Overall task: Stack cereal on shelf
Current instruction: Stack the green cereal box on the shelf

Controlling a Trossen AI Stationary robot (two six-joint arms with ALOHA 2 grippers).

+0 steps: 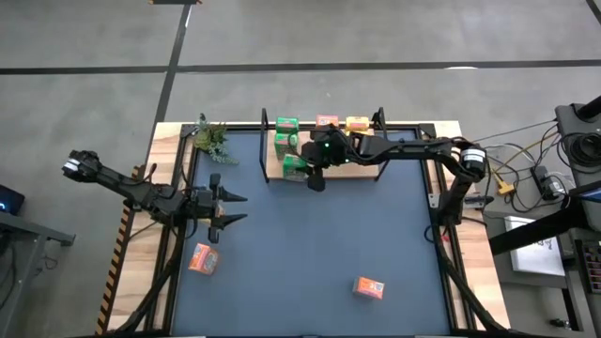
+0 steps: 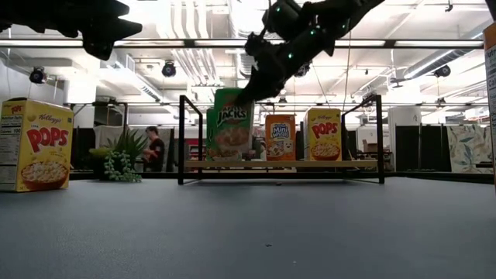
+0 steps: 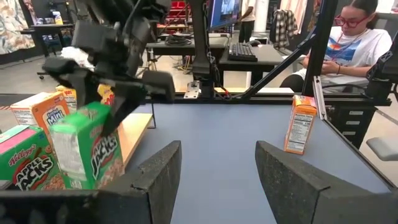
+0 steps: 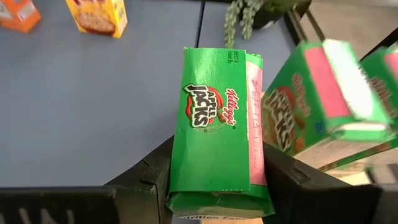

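The shelf (image 1: 362, 172) stands at the table's far middle, a light-wood board (image 2: 310, 163) between black posts. On it stand two green cereal boxes (image 1: 285, 135), an orange-red box (image 2: 280, 138) and a yellow box (image 2: 323, 134). My right gripper (image 1: 315, 176) reaches in from the right and is shut on a third green cereal box (image 2: 231, 124) at the shelf's left front. My left gripper (image 1: 235, 208) hovers open over the table's left side, its fingers (image 3: 158, 174) holding nothing. My right gripper pinches the green box between its two fingers (image 4: 149, 180), on two opposite sides near its upper end (image 2: 246, 94). The fingers slant down from the table's right. The box hangs about upright. I cannot tell whether its lower end (image 2: 231, 157) touches the board.
Two loose boxes lie on the blue mat, one at near left (image 1: 204, 258) and one at near right (image 1: 369, 287). A green plant (image 1: 212, 139) stands at the far left corner. A yellow box (image 2: 35, 145) stands near the low camera. A person sits beyond the table (image 3: 354, 43).
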